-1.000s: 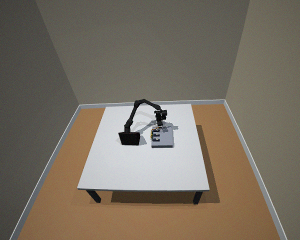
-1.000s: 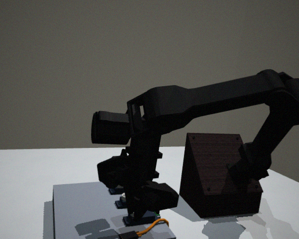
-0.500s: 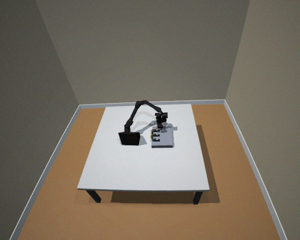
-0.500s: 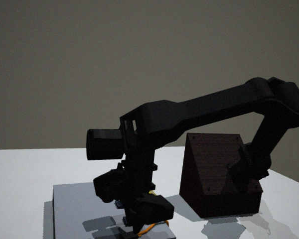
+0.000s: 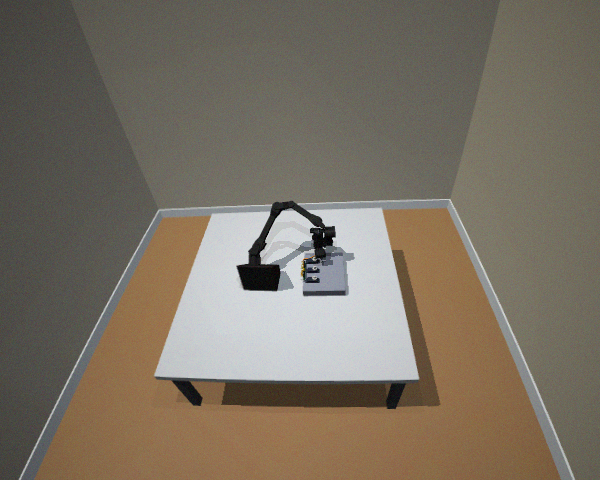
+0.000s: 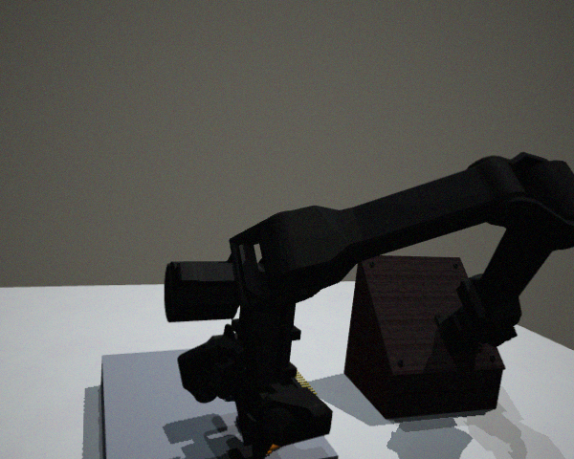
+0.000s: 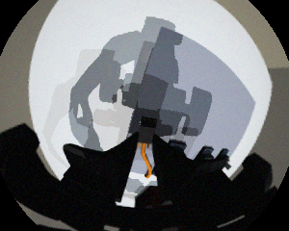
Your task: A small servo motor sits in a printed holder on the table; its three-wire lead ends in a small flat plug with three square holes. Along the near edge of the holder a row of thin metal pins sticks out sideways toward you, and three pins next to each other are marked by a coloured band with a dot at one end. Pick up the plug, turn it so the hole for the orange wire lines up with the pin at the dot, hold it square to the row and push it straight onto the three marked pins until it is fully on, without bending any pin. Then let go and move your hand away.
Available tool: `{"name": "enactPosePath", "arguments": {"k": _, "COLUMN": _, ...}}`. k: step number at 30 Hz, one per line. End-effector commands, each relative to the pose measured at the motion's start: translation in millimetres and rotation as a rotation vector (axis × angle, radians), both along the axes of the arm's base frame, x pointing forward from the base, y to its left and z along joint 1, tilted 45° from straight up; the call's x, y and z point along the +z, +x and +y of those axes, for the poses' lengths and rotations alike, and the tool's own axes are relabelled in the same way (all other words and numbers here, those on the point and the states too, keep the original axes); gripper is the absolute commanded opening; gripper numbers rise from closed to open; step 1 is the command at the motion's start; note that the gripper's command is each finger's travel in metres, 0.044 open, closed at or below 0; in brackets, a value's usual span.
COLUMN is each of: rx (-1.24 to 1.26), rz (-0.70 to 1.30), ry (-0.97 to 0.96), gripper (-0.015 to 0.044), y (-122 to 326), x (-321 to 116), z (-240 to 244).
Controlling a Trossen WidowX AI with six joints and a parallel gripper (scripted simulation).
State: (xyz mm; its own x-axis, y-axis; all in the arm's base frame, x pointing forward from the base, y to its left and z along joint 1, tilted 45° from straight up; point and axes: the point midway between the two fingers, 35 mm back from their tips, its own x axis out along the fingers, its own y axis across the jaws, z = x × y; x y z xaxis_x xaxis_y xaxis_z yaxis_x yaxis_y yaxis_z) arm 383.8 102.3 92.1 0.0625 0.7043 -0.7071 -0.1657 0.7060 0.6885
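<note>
The small dark plug [image 7: 146,133] lies between my fingertips in the wrist view, its lead [image 7: 144,156] running back between the fingers. My gripper [image 5: 319,254] [image 6: 258,450] [image 7: 145,136] points down, low over the far end of the grey holder [image 5: 332,283] [image 6: 139,382] [image 7: 231,98]; its fingers look shut on the plug's two sides. In the exterior view the fingertips and plug are hidden, with a bit of orange wire [image 6: 273,448] beside them. The pin row [image 5: 303,269] [image 6: 306,383] shows yellow at the holder's edge. The coloured band and dot cannot be made out.
Several dark servos with white hubs, such as one servo [image 5: 312,279], sit beside the pin row. A dark wedge-shaped block [image 5: 259,279] [image 6: 421,316] stands on the white table [image 5: 285,341] [image 6: 40,316] near the arm's base. The arm arches over the table's far side.
</note>
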Motion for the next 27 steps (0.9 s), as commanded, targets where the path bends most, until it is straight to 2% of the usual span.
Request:
{"name": "enactPosePath", "arguments": {"k": 1, "rx": -0.004, "rz": 0.002, "ry": 0.003, "gripper": 0.0023, "y": 0.2, "x": -0.3, "z": 0.7}}
{"name": "enactPosePath", "arguments": {"k": 5, "rx": -0.004, "rz": 0.002, "ry": 0.003, "gripper": 0.0, "y": 0.3, "x": 0.4, "z": -0.1}}
{"name": "enactPosePath", "arguments": {"k": 17, "rx": -0.004, "rz": 0.003, "ry": 0.0, "gripper": 0.0, "y": -3.2, "x": 39.8, "z": -40.0}}
{"name": "enactPosePath", "arguments": {"k": 27, "rx": -0.019, "rz": 0.016, "ry": -0.011, "gripper": 0.0, "y": -18.2, "x": 24.1, "z": -61.6}}
